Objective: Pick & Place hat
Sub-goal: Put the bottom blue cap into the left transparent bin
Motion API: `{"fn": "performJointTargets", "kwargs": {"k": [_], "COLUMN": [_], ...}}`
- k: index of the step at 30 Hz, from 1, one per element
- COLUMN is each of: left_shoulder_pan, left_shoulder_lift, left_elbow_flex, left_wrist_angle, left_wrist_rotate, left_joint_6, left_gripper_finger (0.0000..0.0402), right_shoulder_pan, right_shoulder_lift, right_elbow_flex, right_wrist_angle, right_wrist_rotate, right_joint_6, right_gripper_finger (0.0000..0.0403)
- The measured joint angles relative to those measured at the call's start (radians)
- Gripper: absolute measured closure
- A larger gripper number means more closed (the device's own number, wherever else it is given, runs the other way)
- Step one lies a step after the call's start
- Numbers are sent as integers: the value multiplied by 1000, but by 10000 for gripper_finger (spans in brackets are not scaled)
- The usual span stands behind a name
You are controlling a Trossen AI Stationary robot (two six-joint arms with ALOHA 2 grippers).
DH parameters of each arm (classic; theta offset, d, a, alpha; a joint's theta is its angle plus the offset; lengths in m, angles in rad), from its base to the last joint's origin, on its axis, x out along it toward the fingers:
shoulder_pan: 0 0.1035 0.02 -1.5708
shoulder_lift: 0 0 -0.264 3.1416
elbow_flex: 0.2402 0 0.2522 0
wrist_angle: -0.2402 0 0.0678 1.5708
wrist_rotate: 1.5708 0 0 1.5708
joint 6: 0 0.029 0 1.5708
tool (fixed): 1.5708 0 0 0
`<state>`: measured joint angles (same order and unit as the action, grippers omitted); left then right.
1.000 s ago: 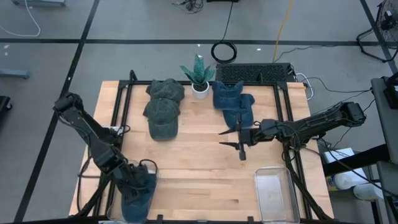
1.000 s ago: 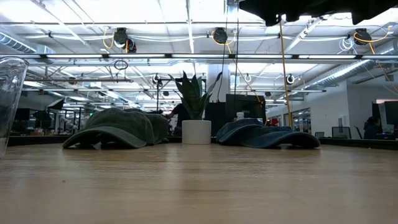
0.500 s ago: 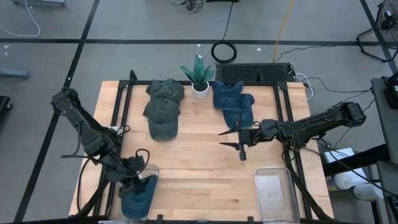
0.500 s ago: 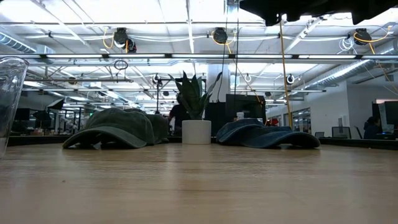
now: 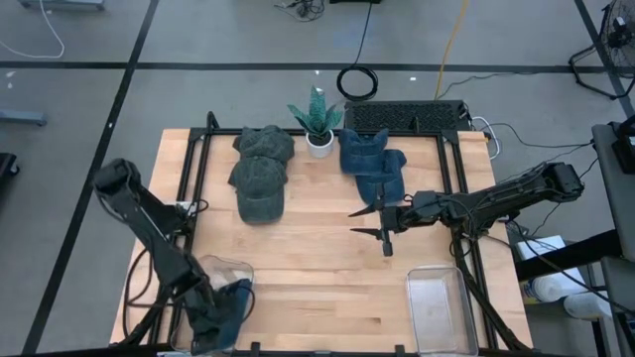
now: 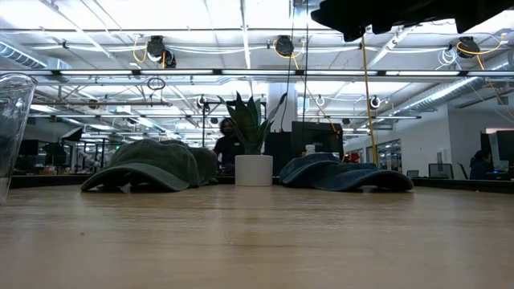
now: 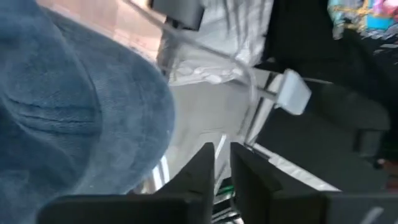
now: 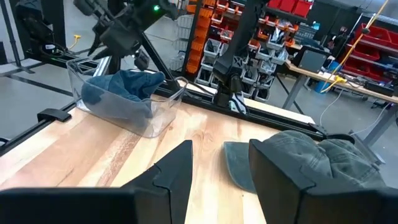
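The plant [image 5: 317, 121] stands in a white pot at the back edge of the table [image 5: 317, 273]. Everything here is told from that plant.

The left hand [image 5: 210, 315] is far from the plant, at the table corner on the left arm's side. It hangs over a clear box [image 5: 236, 268] there. A blue hat [image 5: 230, 302] lies crumpled inside this box. In the left wrist view the hand [image 7: 222, 165] has its two fingers almost pressed together, with only a thin crack between them. Nothing is in that crack. The blue hat [image 7: 74, 112] sits just beside the fingers and not between them.

The right hand [image 5: 383, 224] hovers over the middle of the table, near the plant on the right arm's side. Its fingers [image 8: 177, 171] stand apart, and it holds nothing.

Two green hats [image 5: 260, 174] lie just beside the plant on the left arm's side, one partly on the other. A pile of blue hats [image 5: 369, 159] lies just beside the plant on the other side. A second clear box [image 5: 437, 307] sits far from the plant, at the corner on the right arm's side.

In the low view a person [image 6: 227, 144] stands in the room behind the plant.
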<state>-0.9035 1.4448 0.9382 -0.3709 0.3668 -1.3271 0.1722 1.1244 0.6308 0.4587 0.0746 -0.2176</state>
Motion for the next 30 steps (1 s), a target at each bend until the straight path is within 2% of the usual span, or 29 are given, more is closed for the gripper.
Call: {"fn": "performJointTargets", "kwargs": {"k": [3, 5, 9, 12, 18, 24, 30], "left_shoulder_pan": [-3, -6, -7, -7, -8, 0, 1], "left_shoulder_lift": [22, 26, 26, 26, 26, 23, 19], "left_elbow_flex": [0, 0, 0, 0, 0, 1, 75], "left_wrist_angle": [-22, -70, -199, -304, -471, -418, -416], "left_wrist_rotate": [-14, -58, -202, -260, -300, -237, -268], "left_joint_6": [32, 67, 134, 147, 142, 174, 232], "left_gripper_finger": [385, 396, 384, 370, 374, 397, 392], "right_shoulder_pan": [0, 0, 0, 0, 0, 0, 0], "right_shoulder_lift": [0, 0, 0, 0, 0, 0, 0], "right_elbow_flex": [0, 0, 0, 0, 0, 0, 0], "right_wrist_angle": [0, 2, 11, 15, 15, 15, 23], "right_wrist_rotate": [0, 0, 0, 0, 0, 0, 1], "right_joint_6": [-4, -12, -35, -37, -37, -33, -31], "right_gripper_finger": [257, 257, 257, 257, 257, 257, 257]}}
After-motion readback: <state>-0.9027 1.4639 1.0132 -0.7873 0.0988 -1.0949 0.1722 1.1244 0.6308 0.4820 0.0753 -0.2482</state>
